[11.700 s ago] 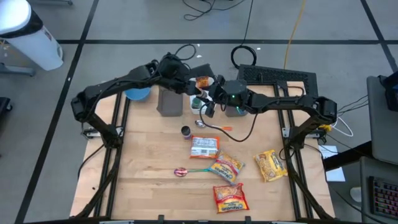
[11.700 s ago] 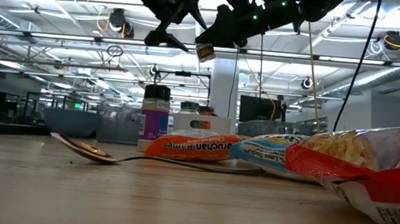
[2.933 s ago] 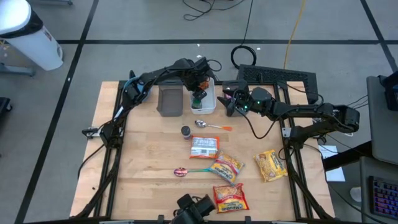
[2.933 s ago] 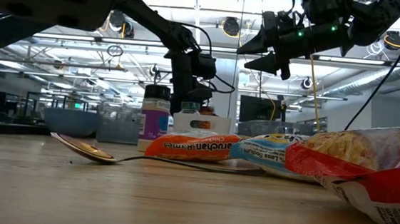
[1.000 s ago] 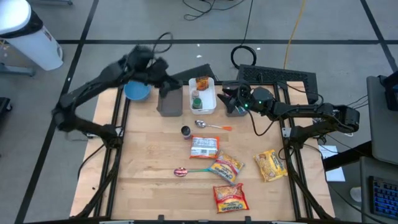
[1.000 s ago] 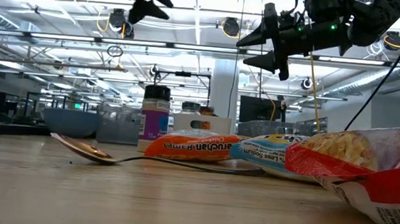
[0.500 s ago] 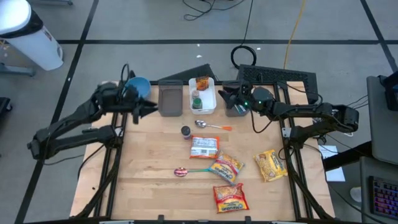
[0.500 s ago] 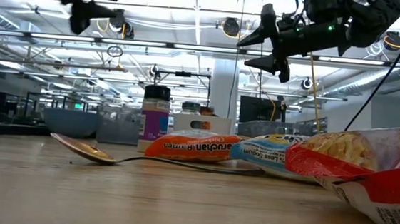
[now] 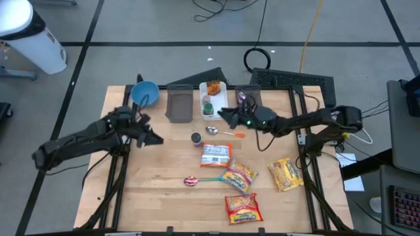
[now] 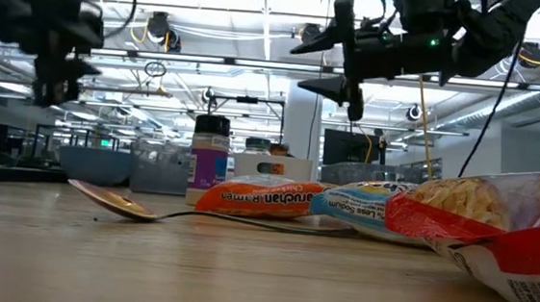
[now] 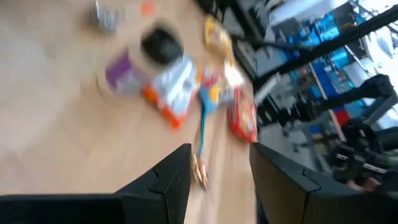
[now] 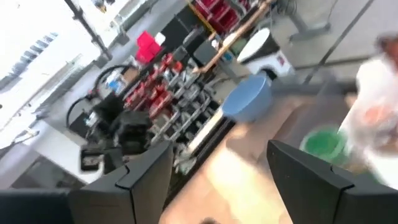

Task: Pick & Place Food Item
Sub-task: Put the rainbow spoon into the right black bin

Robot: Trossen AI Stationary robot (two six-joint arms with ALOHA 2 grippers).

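Wooden tabletop [image 9: 157, 170] below me, gray floor all around it. My right gripper [image 9: 222, 116] hangs over the back middle of the table, fingers spread apart and empty, nothing between them in the right wrist view [image 12: 211, 180]. It points toward the white bin [image 9: 223, 111] just beside it, where a green-lidded jar [image 9: 207, 100] and an orange-topped item [image 9: 213, 86] sit. Just in front of me lies a metal spoon [image 9: 212, 130] with an orange-tipped handle. Near that, a small dark-capped spice bottle [image 9: 195, 138] stands upright.

My left gripper [image 9: 155, 139] is out at the table's left side, raised off the wood, fingers parted and holding nothing [image 11: 214, 168]. It aims toward the table's middle.

Farther forward, the food packets: a silver and orange ramen pack [image 9: 215, 155] lying flat, long axis across the table; a yellow noodle pack [image 9: 238, 176] angled diagonally; a red one [image 9: 242, 208] at the front edge; a yellow pack [image 9: 285, 174] off to the right, tilted. A second spoon [image 9: 191, 181] with a teal handle lies crosswise between them. At the back, a blue bowl [image 9: 144, 93] and a gray bin [image 9: 178, 107].
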